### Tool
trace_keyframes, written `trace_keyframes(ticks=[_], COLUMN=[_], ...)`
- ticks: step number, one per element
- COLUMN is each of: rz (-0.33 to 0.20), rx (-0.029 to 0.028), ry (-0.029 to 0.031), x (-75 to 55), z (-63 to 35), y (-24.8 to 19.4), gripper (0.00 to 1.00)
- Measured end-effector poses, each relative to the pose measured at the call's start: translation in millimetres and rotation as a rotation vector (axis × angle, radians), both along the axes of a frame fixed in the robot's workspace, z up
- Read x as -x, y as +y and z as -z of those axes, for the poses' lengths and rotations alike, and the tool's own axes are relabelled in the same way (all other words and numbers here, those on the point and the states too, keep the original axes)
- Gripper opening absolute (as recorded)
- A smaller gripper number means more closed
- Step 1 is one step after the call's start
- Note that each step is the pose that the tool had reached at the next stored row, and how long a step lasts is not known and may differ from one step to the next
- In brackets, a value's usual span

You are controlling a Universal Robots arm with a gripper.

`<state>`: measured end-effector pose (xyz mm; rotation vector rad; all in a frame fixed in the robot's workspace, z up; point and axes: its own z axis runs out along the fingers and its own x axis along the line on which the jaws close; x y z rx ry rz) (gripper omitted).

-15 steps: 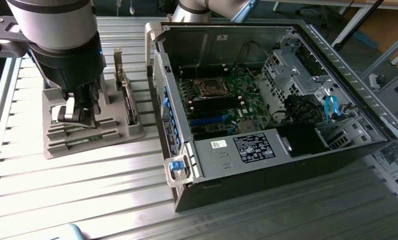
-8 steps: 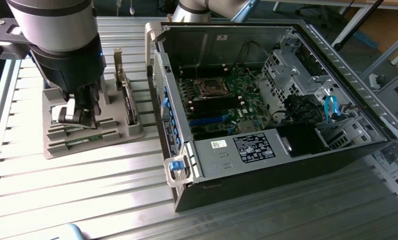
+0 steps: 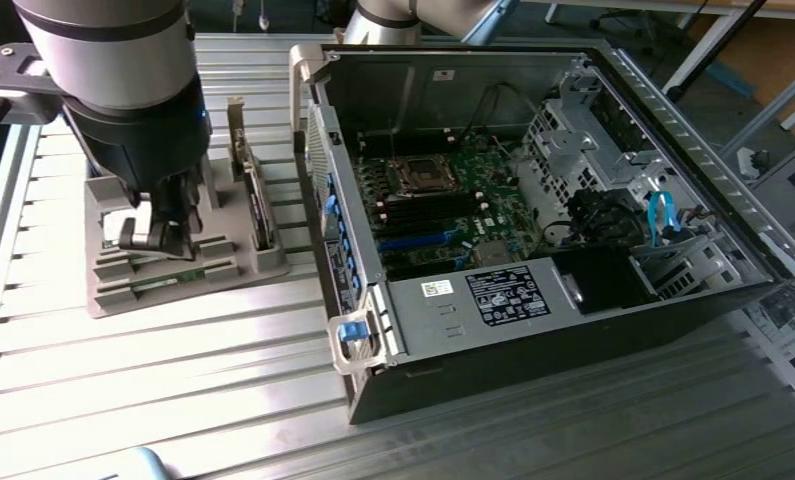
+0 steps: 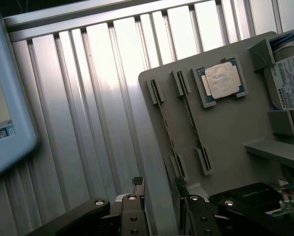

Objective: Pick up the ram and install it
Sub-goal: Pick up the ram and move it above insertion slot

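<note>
Misalignment is the main risk. The gripper [image 3: 157,238] hangs low over the tray [image 4: 225,132] with its fingers [image 4: 132,204] part open and nothing between them. The ram [image 4: 167,132] sits in the tray, held at each end by a clip, in the row furthest from the CPU [image 4: 223,81] and drive [image 4: 290,81].

In the wrist view the ram's near end seems to lie closer to one fingertip than to the middle of the gap. A descent from this pose could therefore land a finger on the board's top edge or on a clip instead of straddling it. That could bend the stick, chip a component or jolt the tray across the slats [image 4: 102,108]. A grip taken near one end would probably let the stick swing as it lifts, and it could then meet the slot in the case [image 3: 504,330] crooked. The second pair of clips [image 4: 192,123] runs just beside the ram, so a finger could also catch there.

The ram stands on its long edge, thin face up, and shows as a narrow dark line. Its long axis runs along the tray, from the end nearest the gripper away towards the tray's far edge, parallel to the neighbouring clips. I cannot tell which way its contact edge faces, though downward into the tray seems likely
</note>
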<state>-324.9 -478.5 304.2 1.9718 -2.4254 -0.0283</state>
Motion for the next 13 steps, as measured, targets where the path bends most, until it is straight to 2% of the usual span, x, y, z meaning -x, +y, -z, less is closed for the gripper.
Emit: trace_keyframes(ticks=[13], rz=[0.000], rx=[0.0000], ry=[0.0000], x=[0.0], z=[9.2], y=[0.0], gripper=[0.36])
